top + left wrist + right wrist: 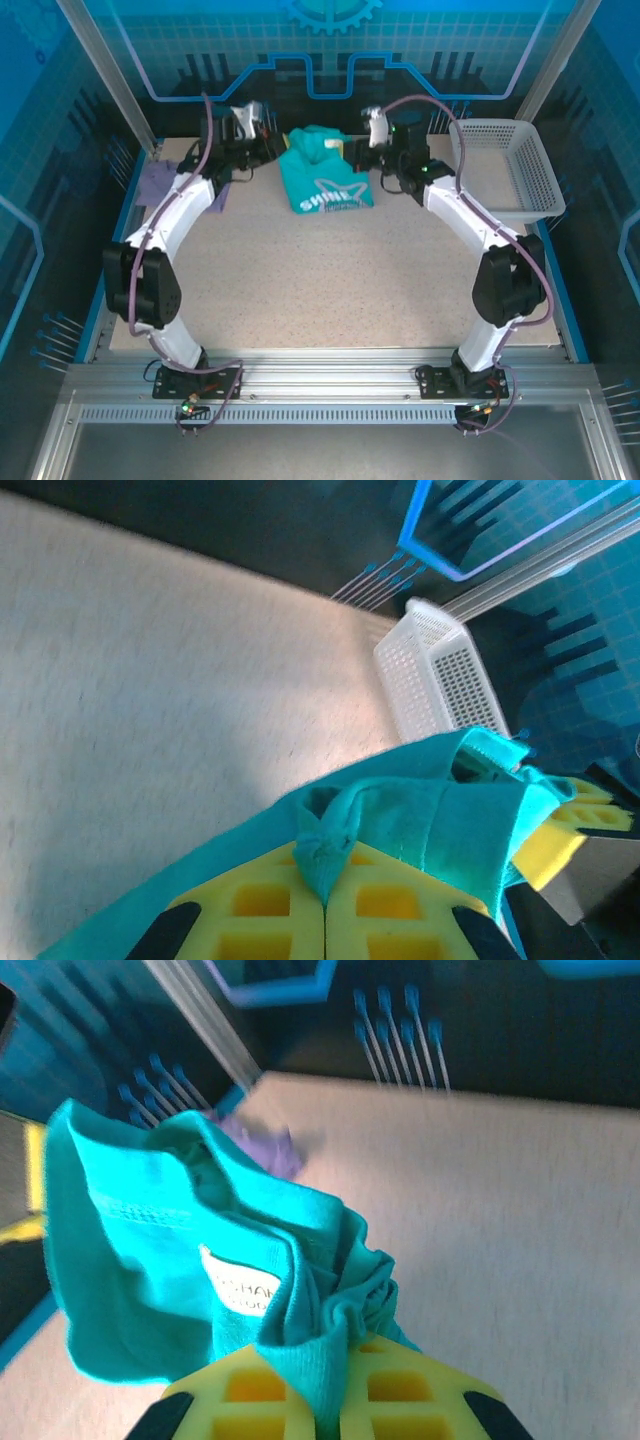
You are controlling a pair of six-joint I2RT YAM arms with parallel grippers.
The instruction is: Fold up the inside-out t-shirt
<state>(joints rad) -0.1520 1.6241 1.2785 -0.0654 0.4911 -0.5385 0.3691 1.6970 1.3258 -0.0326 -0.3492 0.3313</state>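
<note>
T-shirt (pixel 325 180) is held up over far middle of table (pixel 330 300), betw. the two arms: top edge bunched & lifted, lower part w/ white logo hanging below the grippers. Left gripper (pixel 272 148) is clamped tight on the shirt's left side; its wrist view shows yellow pads (pixel 260 910) pressed together w/ a fold of teal cloth squeezed up between them. Right gripper (pixel 352 148) is likewise clenched on a twisted wad of cloth, w/ a white label (pixel 235 1285) just beside the pinch. Handling, my guess: light, thin cotton, totally limp, no stiffness, so it sags betw. the grips & both ends need to travel together or it'll crumple. Not fragile. Pads look grippy enough, but such a small pinch could slip if tugged hard. Best hold prob. at shoulder or hem corners, thru both layers, not mid-panel. Purple cloth (pixel 160 180) at left edge & white basket (pixel 505 165) at right both lie well apart from the shirt.
</note>
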